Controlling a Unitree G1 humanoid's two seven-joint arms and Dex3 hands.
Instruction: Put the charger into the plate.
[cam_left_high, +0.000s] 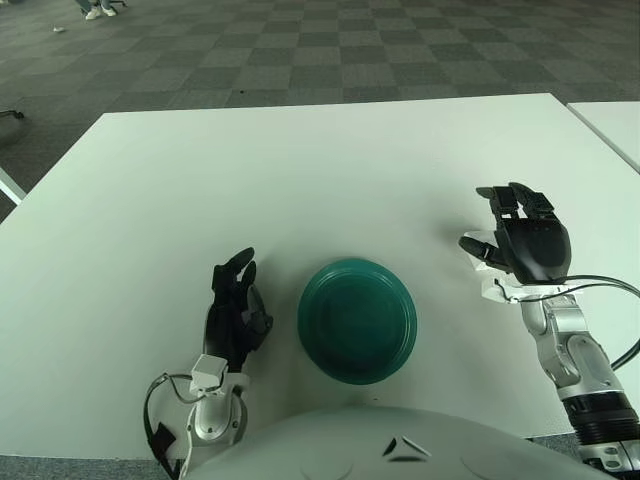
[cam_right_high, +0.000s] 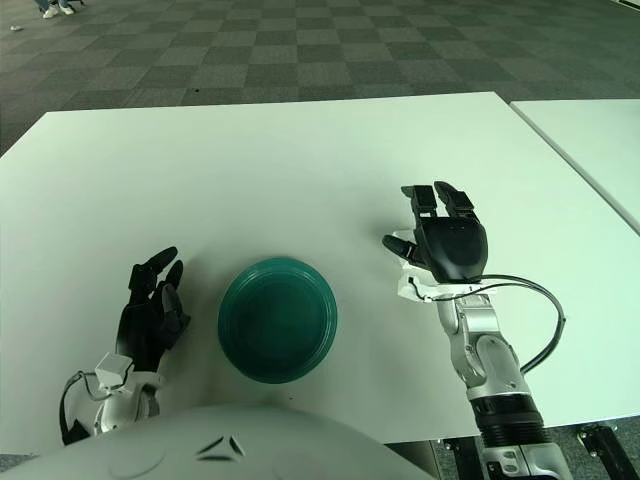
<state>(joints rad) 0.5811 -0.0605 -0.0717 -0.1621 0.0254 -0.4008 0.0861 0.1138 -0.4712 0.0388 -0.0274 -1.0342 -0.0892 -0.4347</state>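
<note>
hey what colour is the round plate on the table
Dark teal green, a round plastic-looking plate, clearest in the left eye view.

No text, label, brand, number or sign can be read anywhere in either view — not on the white table (cam_left_high: 300, 170), not on the green plate (cam_left_high: 357, 319), not on the white charger (cam_left_high: 478, 255) by the right hand (cam_left_high: 530, 245), and not on the robot's own body at the bottom edge. The small dark marks on that body are shapes only — no letters can be made out in them.
</note>
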